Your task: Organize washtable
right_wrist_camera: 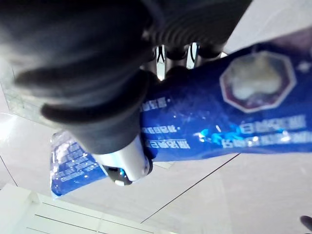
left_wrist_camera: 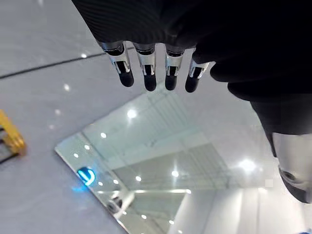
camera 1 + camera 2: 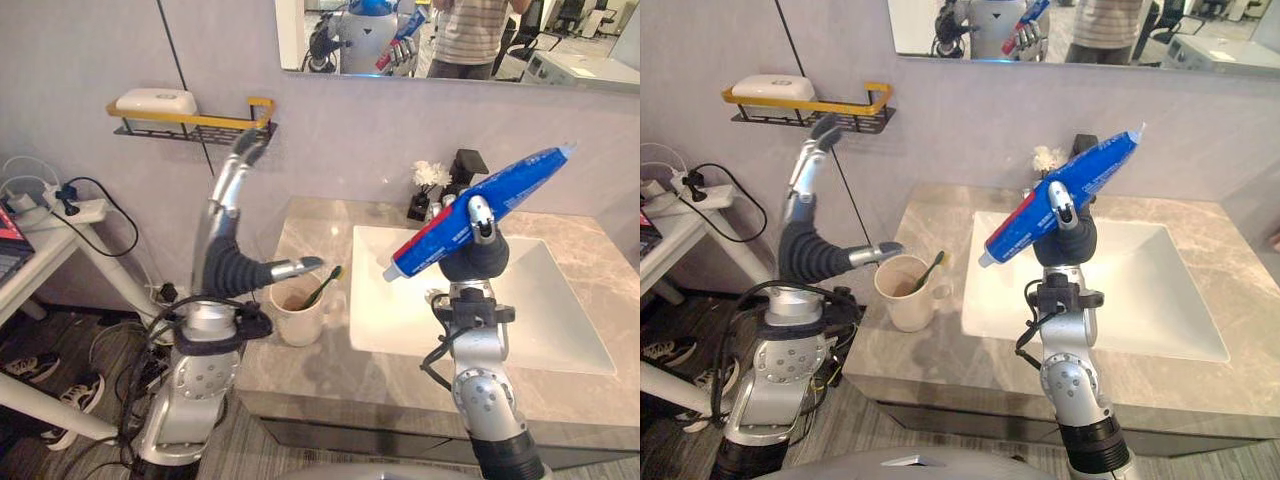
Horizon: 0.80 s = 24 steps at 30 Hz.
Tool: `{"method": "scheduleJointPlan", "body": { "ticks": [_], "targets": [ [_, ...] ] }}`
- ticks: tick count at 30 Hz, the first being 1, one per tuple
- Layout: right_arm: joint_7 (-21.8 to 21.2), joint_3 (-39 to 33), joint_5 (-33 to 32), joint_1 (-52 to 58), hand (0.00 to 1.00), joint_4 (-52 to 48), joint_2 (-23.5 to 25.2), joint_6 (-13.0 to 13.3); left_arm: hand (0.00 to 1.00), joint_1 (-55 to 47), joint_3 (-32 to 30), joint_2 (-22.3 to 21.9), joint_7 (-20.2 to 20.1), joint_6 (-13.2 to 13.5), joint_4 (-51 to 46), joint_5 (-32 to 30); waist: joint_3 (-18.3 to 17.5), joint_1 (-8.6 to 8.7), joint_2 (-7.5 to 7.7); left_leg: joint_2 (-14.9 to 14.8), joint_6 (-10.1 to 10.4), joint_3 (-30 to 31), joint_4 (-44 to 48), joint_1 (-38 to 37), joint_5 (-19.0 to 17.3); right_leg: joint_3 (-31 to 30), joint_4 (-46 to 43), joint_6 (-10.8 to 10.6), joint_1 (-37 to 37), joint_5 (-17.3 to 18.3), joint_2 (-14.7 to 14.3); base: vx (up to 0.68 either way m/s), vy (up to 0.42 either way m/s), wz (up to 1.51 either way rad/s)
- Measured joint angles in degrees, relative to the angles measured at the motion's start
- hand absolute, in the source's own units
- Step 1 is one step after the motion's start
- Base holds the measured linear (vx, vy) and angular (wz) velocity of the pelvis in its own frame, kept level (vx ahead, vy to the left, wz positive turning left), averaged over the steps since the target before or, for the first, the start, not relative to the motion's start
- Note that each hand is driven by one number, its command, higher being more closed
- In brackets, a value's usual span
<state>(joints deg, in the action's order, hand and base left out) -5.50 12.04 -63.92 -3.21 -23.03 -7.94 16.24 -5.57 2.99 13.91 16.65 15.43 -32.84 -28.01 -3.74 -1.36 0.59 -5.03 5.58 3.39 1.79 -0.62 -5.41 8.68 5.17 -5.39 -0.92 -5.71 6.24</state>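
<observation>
Counter [image 3: 320,372] has bare marble along its front edge, and the sink [image 3: 560,335] basin's wide open. Right hand [image 3: 478,245] is curled tight round the toothpaste [image 3: 505,192], up over the sink. Left hand [image 3: 228,262] has straight fingers side by side, tips up by the shelf [image 3: 200,124] corner, thumb over the cup [image 3: 297,320].

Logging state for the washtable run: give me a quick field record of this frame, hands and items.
left hand: open, fingers straight, raised toward the wall shelf
right hand: shut on toothpaste tube, held up over the sink
cup: on counter left of sink, toothbrush inside
wall shelf: white bar on it
</observation>
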Motion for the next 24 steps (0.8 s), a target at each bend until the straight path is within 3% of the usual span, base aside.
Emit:
{"method": "scheduleJointPlan", "body": {
  "ticks": [6, 9, 17, 24],
  "targets": [
    [0.83, -1.75, 0.01, 0.00, 1.00, 0.27, 0.29, 0.93, 0.00, -7.15, -6.86, -4.76, 0.39, -1.42, 0.86, 0.63, 0.25, -1.11, 0.08, 0.00, -0.06, 0.43, -0.40, -0.09, 0.15, 0.34, 0.00, -0.10, 0.01, 0.36, 0.05, 0.02, -0.002, 0.04],
    [1.10, -3.01, 0.10, 0.00, 1.00, 0.70, 1.65, 0.93, 0.00, -8.47, -10.45, -6.85, 1.15, -1.98, 6.98, 0.92, 0.43, -1.46, 0.19, 0.00, -0.08, 0.65, -0.44, -0.11, 0.23, 0.57, -0.01, -0.07, 0.04, 0.46, 0.09, 0.01, 0.000, 0.03],
    [1.87, -3.50, 0.37, 0.00, 1.00, 3.96, 2.37, 0.86, 0.00, -7.87, -14.05, -10.12, -0.42, -9.32, 44.46, 9.70, 1.07, -1.69, 0.97, -0.10, -0.08, 0.42, -0.97, -0.12, 0.23, 0.54, 0.00, -0.06, -0.31, 0.72, 0.03, 0.00, -0.001, -0.01],
    [3.03, -2.51, 0.38, 0.00, 1.00, 5.23, 2.27, 0.88, 0.00, -5.38, -13.05, -11.18, -3.41, -12.51, 72.07, 14.83, 1.06, -1.69, 0.97, -0.26, -0.08, -0.04, -1.22, 0.15, 0.22, 0.06, -0.01, -0.06, -0.94, 0.80, 0.13, 0.02, 0.002, -0.03]
  ]
}}
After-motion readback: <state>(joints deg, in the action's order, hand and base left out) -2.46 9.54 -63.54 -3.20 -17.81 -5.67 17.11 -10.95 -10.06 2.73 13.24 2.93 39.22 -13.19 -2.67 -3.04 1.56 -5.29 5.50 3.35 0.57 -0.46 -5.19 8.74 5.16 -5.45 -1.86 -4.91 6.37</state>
